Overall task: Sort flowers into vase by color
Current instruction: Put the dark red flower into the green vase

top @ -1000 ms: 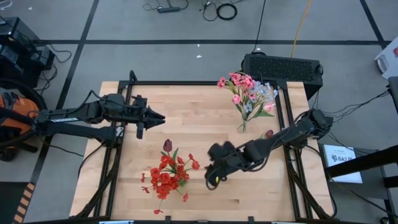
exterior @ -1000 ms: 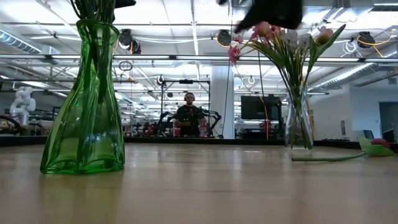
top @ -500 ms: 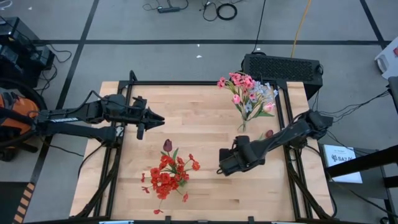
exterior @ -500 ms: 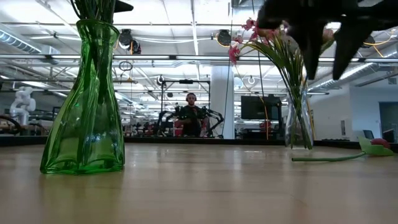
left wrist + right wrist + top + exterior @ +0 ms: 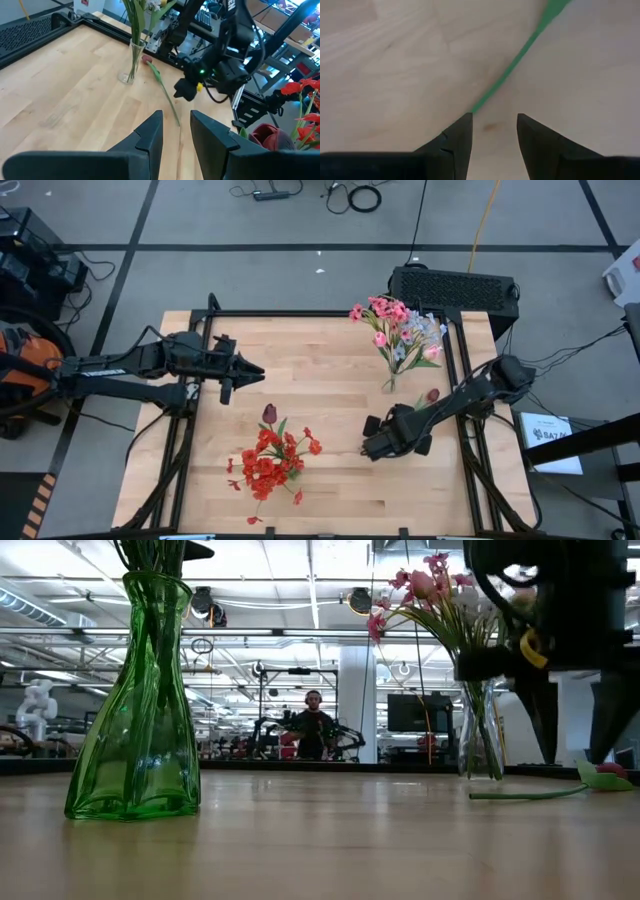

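Observation:
A green glass vase [image 5: 135,705] near the table's near edge holds red blossoms and a dark maroon tulip [image 5: 268,458]. A clear vase [image 5: 481,735] toward the far right holds pink and pale blooms [image 5: 396,330]. One tulip lies flat on the wood, its reddish bud [image 5: 432,394] by the right rail and its green stem [image 5: 516,59] running toward the table's middle. My right gripper [image 5: 494,125] hovers open and low over the stem's free end [image 5: 474,109], touching nothing. My left gripper [image 5: 176,125] waits open above the table's left side [image 5: 258,367].
A black metal frame [image 5: 300,314] runs around the wooden top. A black perforated box [image 5: 455,285] sits beyond the far edge. Bare wood [image 5: 320,380] lies between the two vases. A person [image 5: 313,725] stands far off in the room behind.
My right gripper has moved from beside the green vase toward the table's right and has come down close to the wood, over the lying tulip's stem. Its fingers have stayed open. The flowers and vases have not moved.

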Robot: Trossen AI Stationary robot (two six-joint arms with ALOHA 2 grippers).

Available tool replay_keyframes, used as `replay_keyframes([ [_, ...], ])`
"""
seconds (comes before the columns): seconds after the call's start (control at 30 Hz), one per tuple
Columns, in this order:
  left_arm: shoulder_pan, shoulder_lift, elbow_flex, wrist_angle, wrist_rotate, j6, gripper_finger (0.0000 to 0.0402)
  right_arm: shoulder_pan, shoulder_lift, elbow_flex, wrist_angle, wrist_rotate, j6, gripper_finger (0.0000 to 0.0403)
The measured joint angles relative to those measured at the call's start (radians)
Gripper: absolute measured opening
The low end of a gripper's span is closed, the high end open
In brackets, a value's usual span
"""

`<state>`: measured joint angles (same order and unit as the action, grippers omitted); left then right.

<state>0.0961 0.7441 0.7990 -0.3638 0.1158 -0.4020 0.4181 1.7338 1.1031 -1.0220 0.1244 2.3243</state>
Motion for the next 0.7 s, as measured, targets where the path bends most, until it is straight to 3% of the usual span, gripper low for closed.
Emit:
replay_keyframes([
  [0.5, 0.000, 0.000, 0.000, -0.045, 0.000, 0.019, 0.0105, -0.075, -0.191, -0.271, 0.061, 0.007, 0.003, 0.0146],
  [0.7, 0.000, 0.000, 0.000, -0.042, 0.000, 0.017, 0.0105, -0.145, -0.219, -0.384, 0.214, 0.036, -0.006, 0.0146],
])
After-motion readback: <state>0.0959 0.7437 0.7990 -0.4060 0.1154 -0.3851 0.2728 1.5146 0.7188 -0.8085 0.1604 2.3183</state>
